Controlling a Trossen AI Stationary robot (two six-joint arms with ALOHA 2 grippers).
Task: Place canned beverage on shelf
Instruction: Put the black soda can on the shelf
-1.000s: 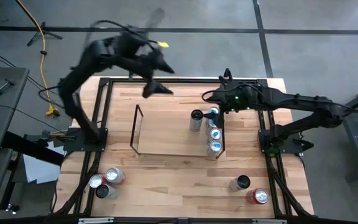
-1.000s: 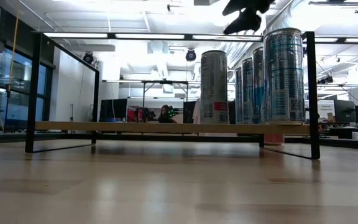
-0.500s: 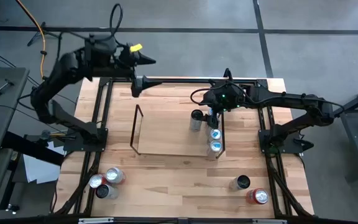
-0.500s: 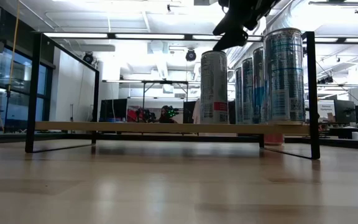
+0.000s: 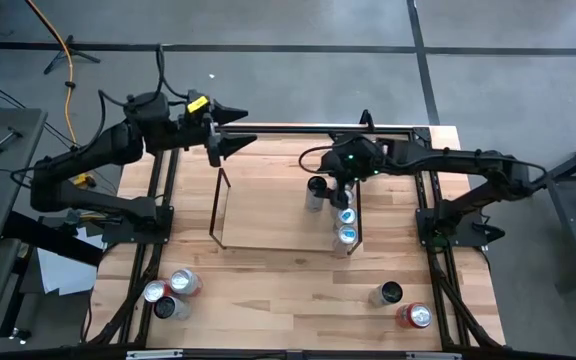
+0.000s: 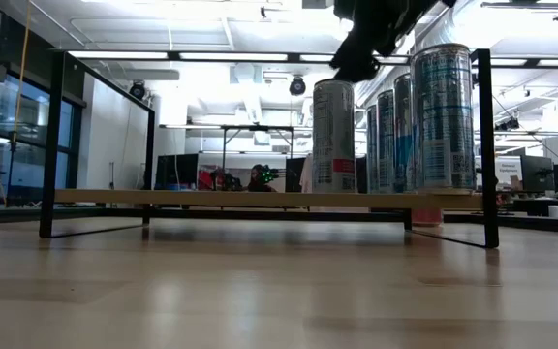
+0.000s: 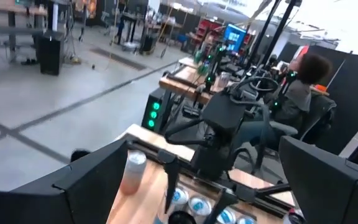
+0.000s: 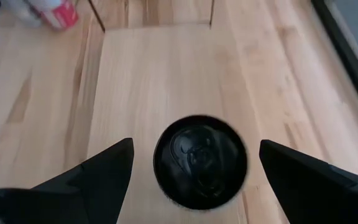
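High view, far left: the left gripper [image 5: 230, 140] hangs over the desk's [image 5: 268, 290] back edge with its jaws spread and nothing between them; this arm waits well clear of the shelf.
Front left of desk: three loose cans [image 5: 168, 292] stand in a cluster, waiting their turn.
Shelf: the light-wood shelf [image 5: 268, 215] sits mid-desk, its left wire frame [image 5: 218, 205] bare and most of the board free.
Dark-topped can: this can [image 5: 315, 192] stands upright on the shelf, just left of the row of blue cans [image 5: 346, 222] against the right wire frame.
Right gripper: the right gripper [image 5: 340, 178] is directly above that can, jaws spread wide; in the right wrist view the fingers [image 8: 98, 171] stand either side of the black can top [image 8: 201, 160] without touching it. In the low view the gripper [image 6: 356, 68] sits just at the can's [image 6: 333, 136] rim.
Step, as I judge it: the can looks about to be grasped, so the jaws should close next.
Front right of desk: a dark can [image 5: 386, 294] and a red can [image 5: 414, 316] lie near the corner.
Risk: a sideways drift, not a straight descent, could clip the rim and topple the tall can into the blue row.
Second risk: the can stands near the board's back edge, so a nudge could tip it off.
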